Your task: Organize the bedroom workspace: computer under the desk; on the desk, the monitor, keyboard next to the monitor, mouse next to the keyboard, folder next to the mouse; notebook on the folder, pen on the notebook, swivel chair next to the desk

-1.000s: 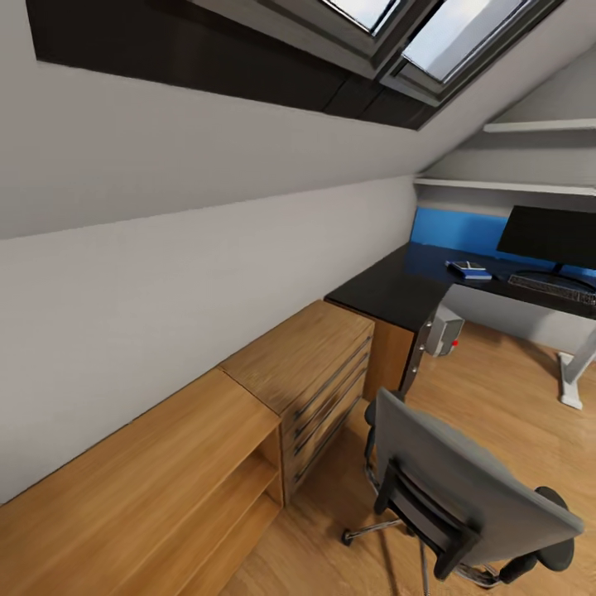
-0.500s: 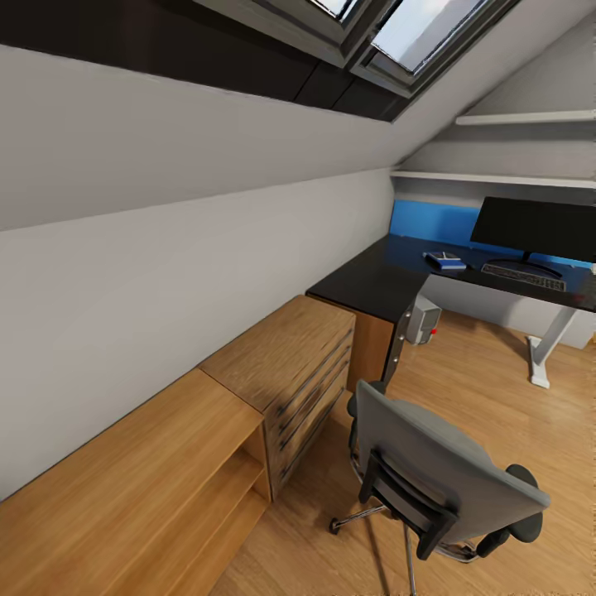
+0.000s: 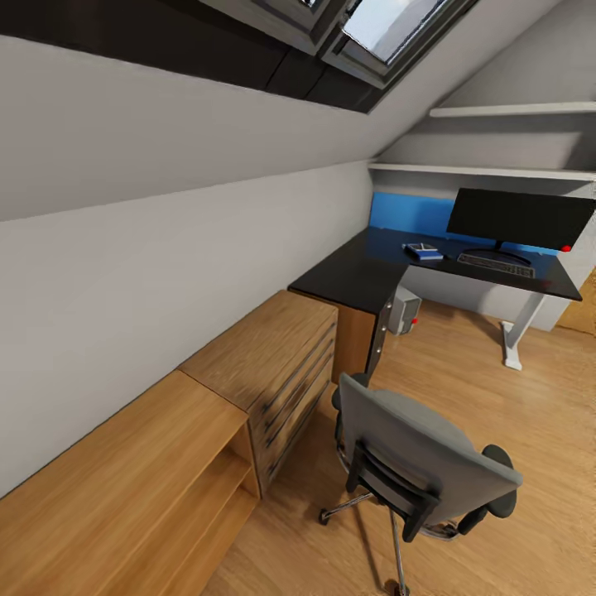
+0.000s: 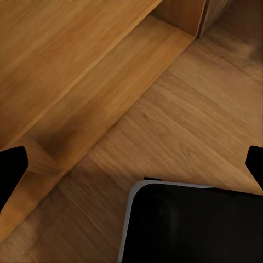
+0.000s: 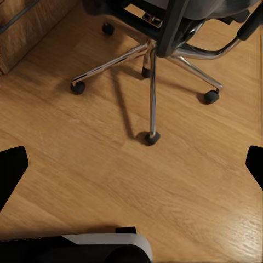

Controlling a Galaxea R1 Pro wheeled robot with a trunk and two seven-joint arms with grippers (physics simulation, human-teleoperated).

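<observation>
Wooden floor (image 3: 497,430) spreads under a long black desk (image 3: 364,277). On its far edge stands a big black monitor (image 3: 517,217), with a slim dark keyboard (image 3: 497,263) in front and a blue folder (image 3: 423,252) nearby. A small grey computer (image 3: 405,313) sits underneath. A grey swivel chair (image 3: 418,459) stands well apart. Both the left gripper (image 4: 131,167) and the right gripper (image 5: 131,167) are spread wide, holding nothing.

Bedroom workspace layout
Swivel chair (image 3: 418,463) stands before the desk (image 3: 364,277); monitor (image 3: 517,217), keyboard (image 3: 495,264) on it, computer (image 3: 405,312) beneath.
</observation>
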